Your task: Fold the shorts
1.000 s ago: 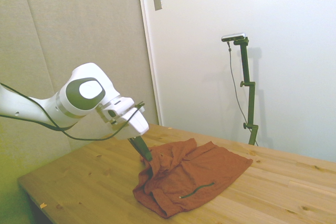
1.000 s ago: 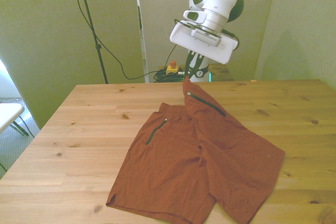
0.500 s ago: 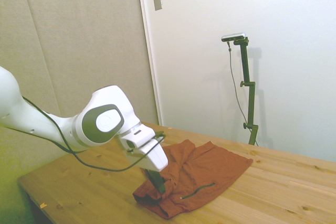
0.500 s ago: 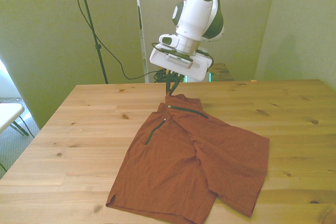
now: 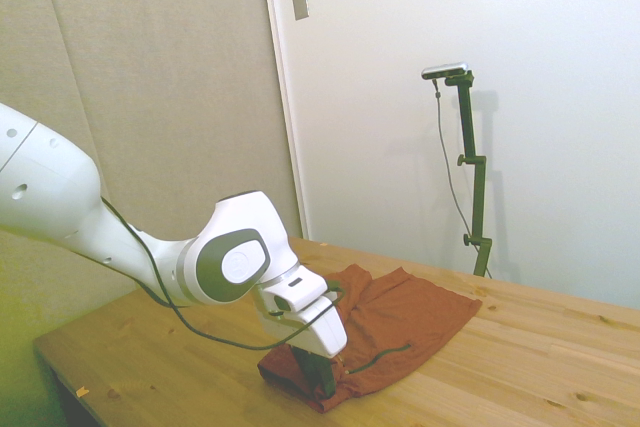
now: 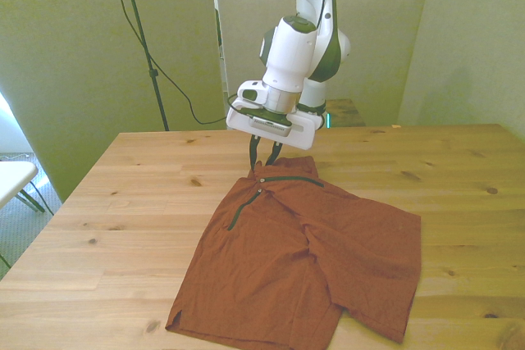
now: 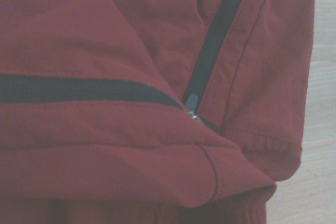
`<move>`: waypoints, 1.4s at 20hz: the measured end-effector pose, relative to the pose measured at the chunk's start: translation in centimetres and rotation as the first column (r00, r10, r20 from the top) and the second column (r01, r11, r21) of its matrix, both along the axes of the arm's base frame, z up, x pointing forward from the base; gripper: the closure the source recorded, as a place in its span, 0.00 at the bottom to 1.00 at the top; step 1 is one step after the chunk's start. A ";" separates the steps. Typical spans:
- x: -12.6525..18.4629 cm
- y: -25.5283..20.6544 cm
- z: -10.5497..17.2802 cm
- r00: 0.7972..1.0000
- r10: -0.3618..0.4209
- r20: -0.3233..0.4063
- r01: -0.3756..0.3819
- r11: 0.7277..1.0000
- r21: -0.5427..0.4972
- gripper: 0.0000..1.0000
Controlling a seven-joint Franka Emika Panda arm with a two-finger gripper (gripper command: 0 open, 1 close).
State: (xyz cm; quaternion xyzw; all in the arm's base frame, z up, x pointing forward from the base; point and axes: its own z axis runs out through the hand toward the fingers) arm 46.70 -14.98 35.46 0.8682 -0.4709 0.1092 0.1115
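The tool had carried the shorts' waistband corner across onto the other half; fingers now apart, cloth released; first fold laid.

Readable text: no writing, number, brand or sign is showing clearly enough to read in any view.
Shorts: the cloth is showing only dark trim lines, no label or print.
Robot arm: its white covers are showing no readable mark.
Wall plate: it is looking blank from the side view.
Table: the wood is showing only grain and knots.
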 end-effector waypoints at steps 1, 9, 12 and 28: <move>0.0 0.0 0.0 1.000 0.002 0.000 -0.002 1.000 0.000 0.00; 0.3 1.8 3.3 0.998 0.036 0.046 -0.035 0.999 -0.018 0.00; 0.0 4.7 7.8 0.992 0.084 0.089 -0.080 0.996 -0.051 0.00; 7.9 31.1 0.8 0.783 0.614 0.098 -0.539 0.750 -0.384 0.00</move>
